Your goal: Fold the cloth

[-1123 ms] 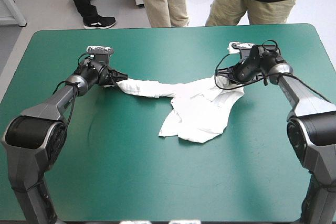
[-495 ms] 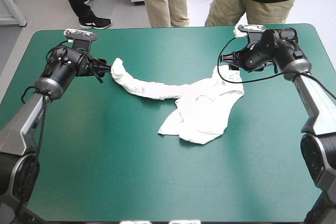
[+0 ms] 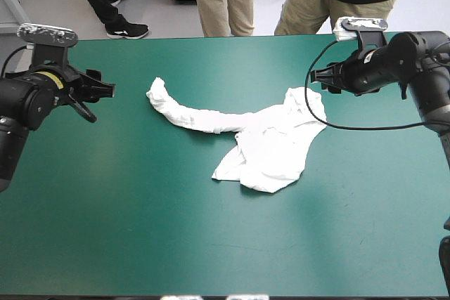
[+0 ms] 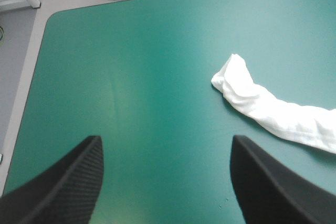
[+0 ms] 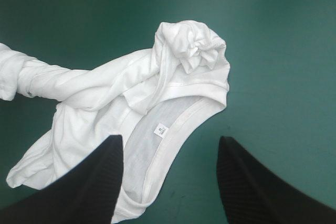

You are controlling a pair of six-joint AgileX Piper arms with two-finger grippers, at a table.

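Observation:
The white T-shirt (image 3: 267, 147) lies crumpled on the teal-green cover near the table's middle. One long twisted arm of it (image 3: 184, 112) runs toward the left. My left gripper (image 3: 104, 89) hangs raised near the left edge, open and well clear of that twisted end (image 4: 251, 99); nothing is between its fingers (image 4: 166, 141). My right gripper (image 3: 320, 78) is raised over the far right, open, above the shirt's bunched corner (image 5: 193, 45). The collar with its label (image 5: 161, 130) lies ahead of the right gripper (image 5: 170, 141), between its spread fingers but below them.
The table's far-left corner (image 4: 52, 19) and left edge show ahead of the left gripper, with grey floor beyond. Bare teal-green cover (image 3: 211, 244) stretches from the shirt to the near edge.
Earlier the left gripper was at the twisted end and the right at the bunched corner. Both have let go, risen and drawn back toward their own sides. The twisted end now lies curled.

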